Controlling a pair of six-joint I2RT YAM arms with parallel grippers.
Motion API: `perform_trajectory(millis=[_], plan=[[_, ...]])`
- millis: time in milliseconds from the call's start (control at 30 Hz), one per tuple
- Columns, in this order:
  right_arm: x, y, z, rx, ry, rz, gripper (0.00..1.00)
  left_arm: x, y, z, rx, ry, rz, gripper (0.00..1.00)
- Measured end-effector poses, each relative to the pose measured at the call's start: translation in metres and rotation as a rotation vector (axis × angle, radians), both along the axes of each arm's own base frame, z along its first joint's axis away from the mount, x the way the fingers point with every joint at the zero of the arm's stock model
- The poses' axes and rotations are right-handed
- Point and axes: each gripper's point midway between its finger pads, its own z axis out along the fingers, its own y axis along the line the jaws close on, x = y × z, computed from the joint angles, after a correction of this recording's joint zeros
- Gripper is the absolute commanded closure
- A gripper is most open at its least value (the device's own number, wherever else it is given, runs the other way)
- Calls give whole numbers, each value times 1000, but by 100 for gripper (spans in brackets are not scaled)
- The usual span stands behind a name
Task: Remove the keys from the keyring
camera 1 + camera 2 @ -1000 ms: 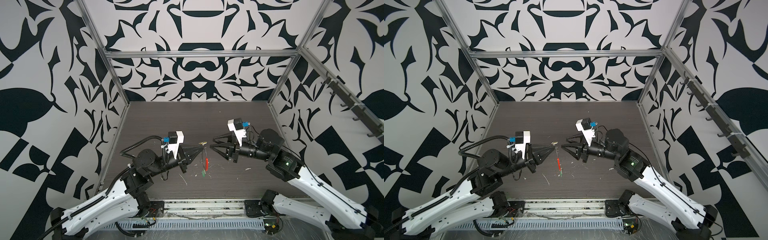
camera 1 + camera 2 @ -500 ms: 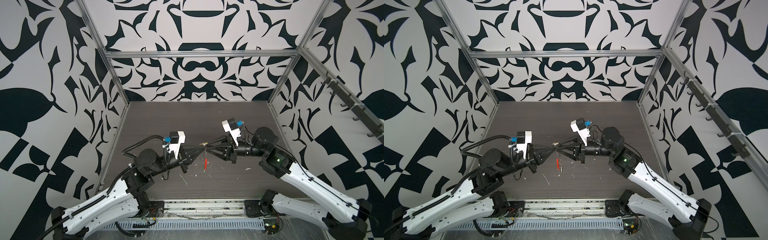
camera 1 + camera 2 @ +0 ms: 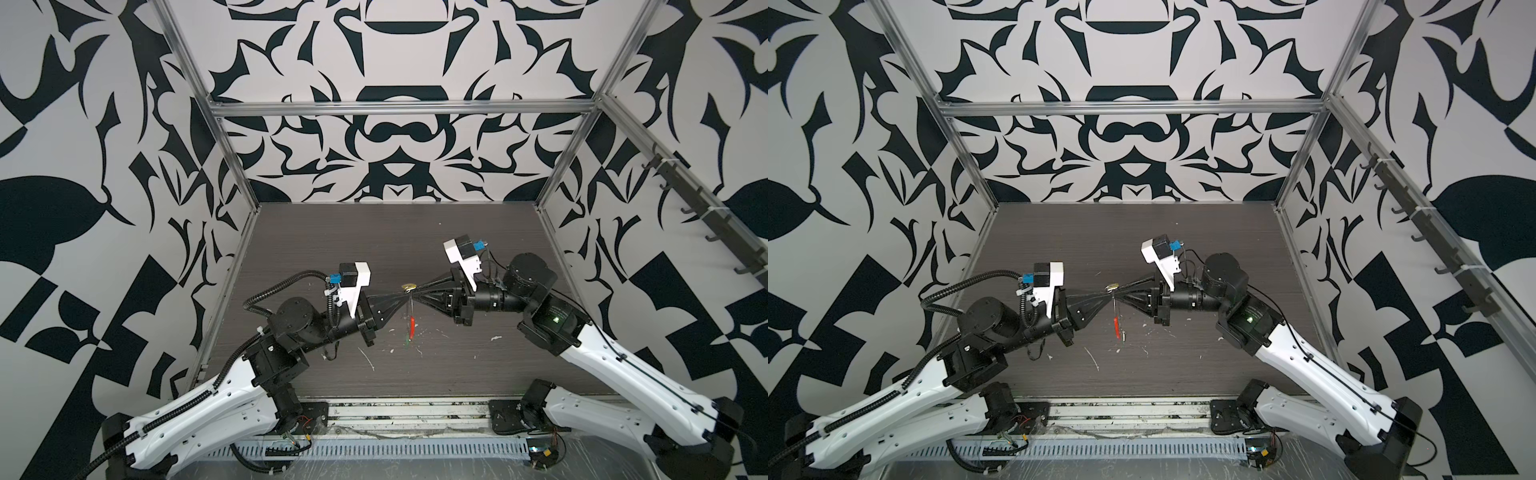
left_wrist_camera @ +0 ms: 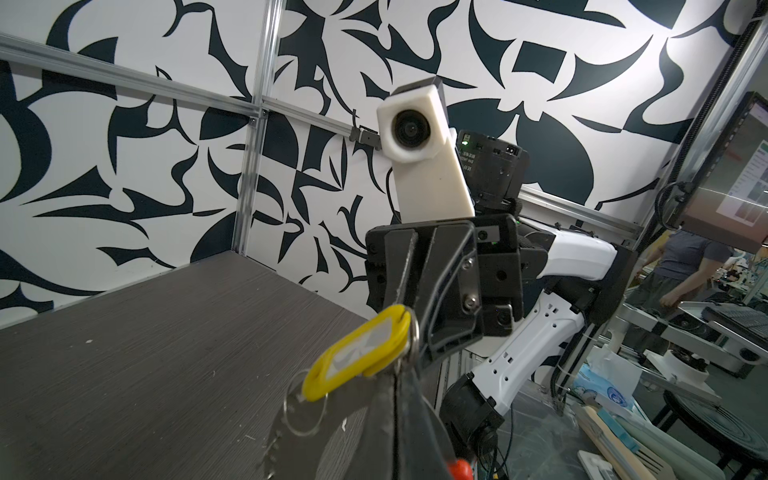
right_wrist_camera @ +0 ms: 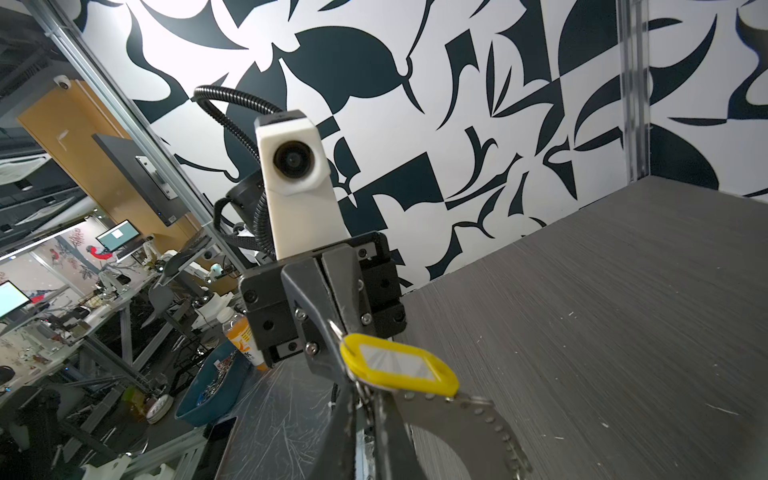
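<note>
my left pincer (image 3: 404,296), clamped on the keyring (image 3: 411,326), meets my right pincer (image 3: 416,293), narrowed beside the yellow tag (image 3: 409,286) at twelve o'clock of our tips.

Left tool (image 3: 402,296) and right tool (image 3: 417,290) block each other; tabletop (image 3: 374,232) behind lies open.

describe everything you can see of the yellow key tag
The yellow tag is an oblong fob of glossy plastic with a pale label window on its face. It lies roughly level in the air above the table, just where the tips of the left gripper and right gripper meet. A small split ring at its far end carries a silvery key. Neither gripper pinches the tag itself.
</note>
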Motion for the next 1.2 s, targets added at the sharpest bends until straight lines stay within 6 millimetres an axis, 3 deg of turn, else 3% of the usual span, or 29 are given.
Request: perform_trajectory(millis=[133,300,467,767,967,1200], plan=[[1,0,-1,-3,3,-5,100,0,-1,-1,-1,10,-1,100],[5,0,-4,-16,11,-29,100,3,-1,-3,1,28,10,100],[11,-3,-11,-70,35,-79,100,10,1,-9,18,61,50,63],[29,-27,-35,-299,91,-263,100,24,23,-19,53,110,187,41],[38,-40,-62,-496,117,-324,100,33,25,-34,157,120,240,37],[32,-47,-82,-646,112,-272,100,22,7,-44,258,62,134,40]])
